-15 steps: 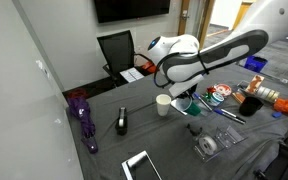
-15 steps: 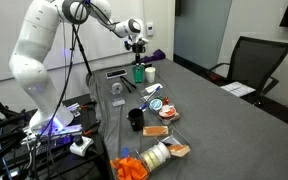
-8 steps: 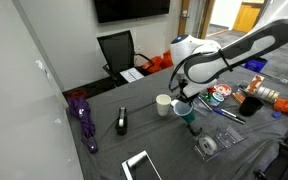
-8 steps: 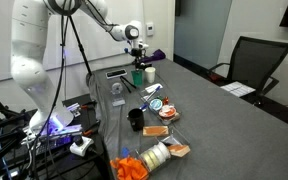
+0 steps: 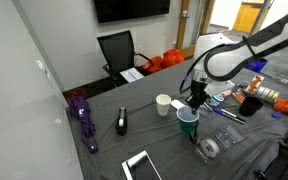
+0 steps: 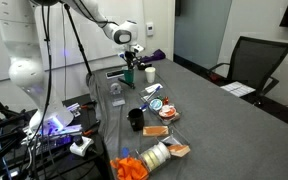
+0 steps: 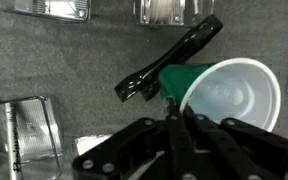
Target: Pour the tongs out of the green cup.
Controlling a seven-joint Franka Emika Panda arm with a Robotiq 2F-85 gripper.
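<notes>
Pinching the near rim of the green cup point(image 7: 220, 95), the gripper point(image 7: 174, 112) has its two fingers drawn close together, one inside and one outside the cup wall, as the wrist view shows. The cup's mouth faces the wrist camera, and its pale interior holds nothing visible.

The tongs point(image 7: 179, 52) lie outside the cup on the grey table point(image 7: 54, 60). They run diagonally from a lower end just beside the cup's green outer wall to an upper end farther off. Whether they touch the wall cannot be told.

In an exterior view the gripper point(image 5: 191, 104) reaches down from above onto the green cup point(image 5: 188, 122), which is roughly upright. Whether its base rests on the table or hangs just clear of it cannot be told. The tongs can be made out in that view.

A white cup point(image 5: 164, 104) stands just beside the green one. A chunky black stapler-like device point(image 5: 122, 122) lies farther along the table, and a purple object point(image 5: 82, 118) lies beyond it near the wall.
</notes>
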